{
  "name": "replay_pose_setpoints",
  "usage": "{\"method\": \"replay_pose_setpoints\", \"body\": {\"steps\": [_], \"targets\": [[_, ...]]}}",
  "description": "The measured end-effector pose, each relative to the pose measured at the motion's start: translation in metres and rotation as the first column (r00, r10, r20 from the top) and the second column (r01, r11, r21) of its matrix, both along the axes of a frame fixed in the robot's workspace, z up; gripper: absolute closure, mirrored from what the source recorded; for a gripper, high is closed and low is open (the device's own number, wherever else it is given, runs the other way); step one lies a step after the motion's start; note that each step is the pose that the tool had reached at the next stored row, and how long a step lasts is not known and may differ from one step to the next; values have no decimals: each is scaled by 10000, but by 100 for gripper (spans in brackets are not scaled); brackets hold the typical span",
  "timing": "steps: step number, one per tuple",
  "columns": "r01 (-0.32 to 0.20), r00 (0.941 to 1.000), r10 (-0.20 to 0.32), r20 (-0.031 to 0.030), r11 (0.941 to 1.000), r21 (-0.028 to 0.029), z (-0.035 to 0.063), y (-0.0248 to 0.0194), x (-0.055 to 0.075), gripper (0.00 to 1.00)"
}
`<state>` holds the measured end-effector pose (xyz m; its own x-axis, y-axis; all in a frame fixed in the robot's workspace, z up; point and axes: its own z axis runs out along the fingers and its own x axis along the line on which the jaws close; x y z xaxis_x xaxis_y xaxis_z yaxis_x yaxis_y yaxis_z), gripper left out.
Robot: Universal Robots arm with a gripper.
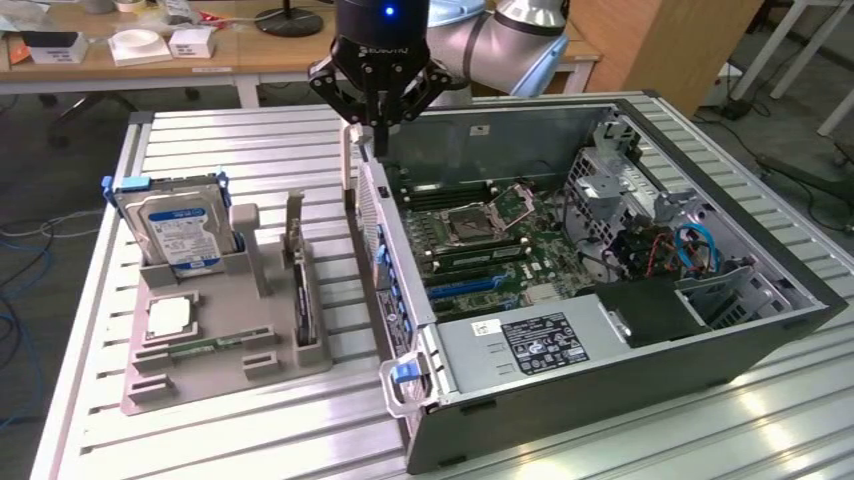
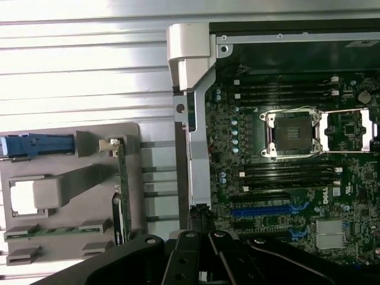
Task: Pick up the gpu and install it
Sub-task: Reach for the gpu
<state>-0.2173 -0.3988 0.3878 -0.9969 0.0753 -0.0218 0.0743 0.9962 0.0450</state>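
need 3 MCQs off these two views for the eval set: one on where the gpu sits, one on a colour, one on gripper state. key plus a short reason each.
1. Where is the gpu?
A) seated in a motherboard slot
B) standing on edge in the grey holder
C) lying flat on the table

2. What colour is the hard drive label?
A) red
B) blue
C) yellow

3. How is the gripper?
A) wide open
B) shut on the hard drive
C) shut, empty

Key:
1 B: the card stands in a holder slot, outside the computer case.
2 B: the label facing the exterior view is blue.
3 C: the fingers meet above the case's edge with nothing between them.
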Motion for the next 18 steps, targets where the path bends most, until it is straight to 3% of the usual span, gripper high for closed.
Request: {"method": "replay_pose_setpoints", "body": {"steps": [18], "targets": [[0, 10000, 0, 0, 10000, 0, -9, 0, -212, 90]]}}
